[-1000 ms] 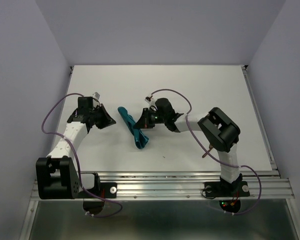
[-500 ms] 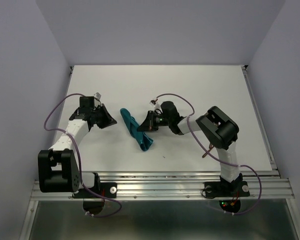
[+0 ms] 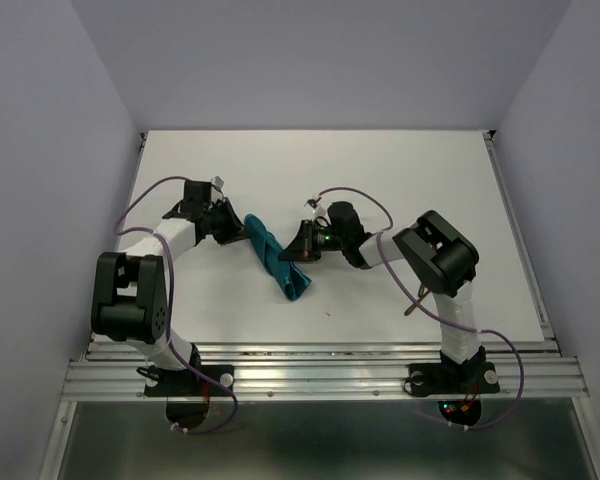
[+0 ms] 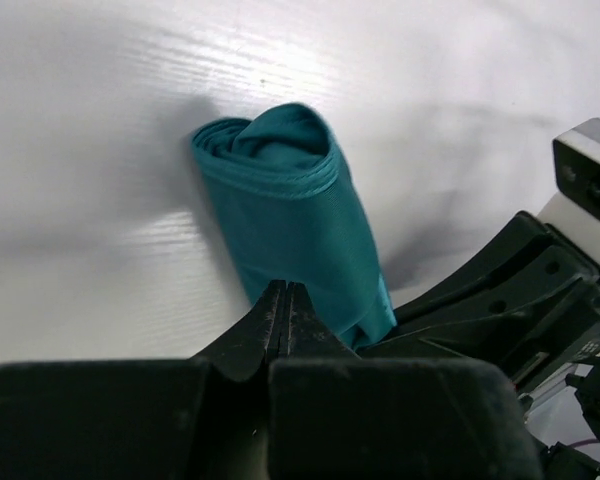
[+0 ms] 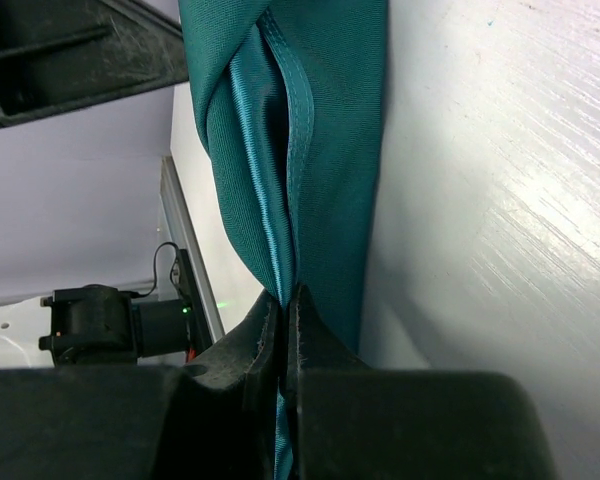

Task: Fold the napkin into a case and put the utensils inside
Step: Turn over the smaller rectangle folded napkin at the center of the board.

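Observation:
The teal napkin lies bunched into a narrow slanted strip at the middle of the table. My right gripper is shut on a fold along its right side; the right wrist view shows shiny cloth pinched between the tips of the right gripper. My left gripper is shut at the strip's far end. In the left wrist view the left gripper touches the napkin with its closed tips, no cloth between them. One reddish-brown utensil pokes out from under the right arm.
A metal rail runs along the table's near edge, with both arm bases on it. Grey-lilac walls close in the table's left, right and far sides. The right gripper's black body sits just right of the napkin in the left wrist view.
The left arm has swung its shut gripper rightwards up to the napkin's far end. The right gripper has shifted slightly right, taking the napkin along.

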`<action>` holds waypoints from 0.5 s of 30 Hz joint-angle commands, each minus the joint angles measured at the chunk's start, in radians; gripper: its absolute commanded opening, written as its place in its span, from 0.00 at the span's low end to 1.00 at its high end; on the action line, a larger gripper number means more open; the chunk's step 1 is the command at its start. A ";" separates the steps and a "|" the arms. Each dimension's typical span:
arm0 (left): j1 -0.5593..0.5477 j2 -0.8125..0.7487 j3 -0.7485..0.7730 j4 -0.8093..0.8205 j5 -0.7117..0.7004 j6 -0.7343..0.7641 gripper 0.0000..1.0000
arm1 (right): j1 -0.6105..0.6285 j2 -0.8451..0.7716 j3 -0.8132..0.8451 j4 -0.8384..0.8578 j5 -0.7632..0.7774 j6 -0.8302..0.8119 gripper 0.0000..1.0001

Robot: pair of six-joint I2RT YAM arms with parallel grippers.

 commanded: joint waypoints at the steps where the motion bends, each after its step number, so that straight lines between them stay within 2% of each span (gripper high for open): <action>1: -0.030 0.014 0.070 0.060 0.009 -0.019 0.00 | -0.014 0.016 -0.006 0.075 -0.027 0.006 0.01; 12: -0.085 0.149 0.199 0.079 0.016 -0.033 0.00 | -0.023 0.016 -0.007 0.077 -0.029 0.008 0.02; 15: -0.102 0.187 0.240 0.083 0.023 -0.036 0.00 | -0.032 0.012 -0.012 0.075 -0.024 0.006 0.25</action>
